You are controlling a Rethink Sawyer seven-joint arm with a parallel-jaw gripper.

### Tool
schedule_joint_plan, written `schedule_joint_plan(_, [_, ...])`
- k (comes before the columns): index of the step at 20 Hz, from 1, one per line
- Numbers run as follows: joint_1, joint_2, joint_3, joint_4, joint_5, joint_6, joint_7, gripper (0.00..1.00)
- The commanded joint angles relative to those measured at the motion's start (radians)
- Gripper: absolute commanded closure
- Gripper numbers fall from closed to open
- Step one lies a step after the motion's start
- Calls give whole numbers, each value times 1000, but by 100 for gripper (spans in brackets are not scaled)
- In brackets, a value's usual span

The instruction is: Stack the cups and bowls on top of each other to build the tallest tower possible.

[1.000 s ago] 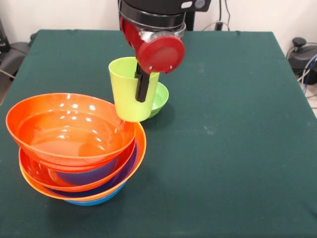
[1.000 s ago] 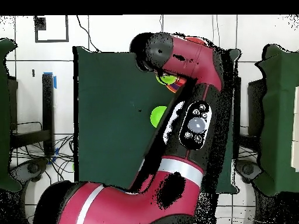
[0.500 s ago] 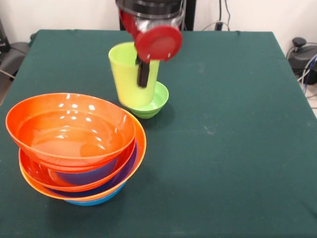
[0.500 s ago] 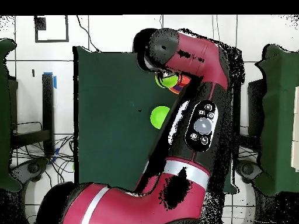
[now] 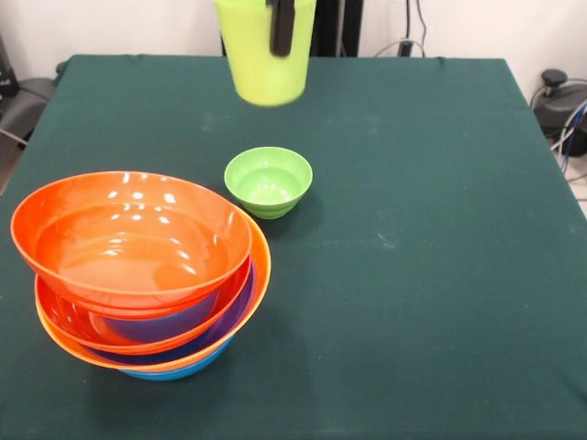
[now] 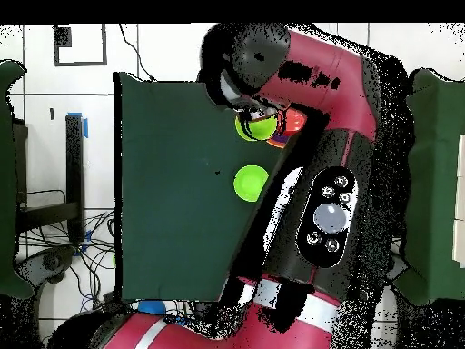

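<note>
The lime-green cup hangs high above the table at the top edge of the front view, upright. My gripper is shut on its rim, with one black finger down the outer wall. Below it and farther from the camera, the small lime-green bowl sits alone on the cloth. The tower of nested bowls stands at the front left, a big orange bowl tilted on top, with red-orange, purple and blue rims beneath. From overhead, the cup and small bowl show; the arm hides most of the tower.
The dark green table runs wide to the right of the bowls. The tower stands close to the table's front left edge. Cables and equipment lie beyond the table's right edge.
The gripper has risen with the cup, from in front of the small green bowl to the top of the front view. The bowl now shows whole. The tower has not moved.
</note>
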Motion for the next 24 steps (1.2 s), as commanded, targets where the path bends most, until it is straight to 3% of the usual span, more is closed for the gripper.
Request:
schedule_joint_plan(1, [-36, 28, 127, -44, -99, 13, -272, 100])
schedule_joint_plan(16, [-84, 128, 167, -187, -149, -28, -318, 100])
schedule_joint_plan(24, [-96, 183, 173, -242, -148, -62, -285, 100])
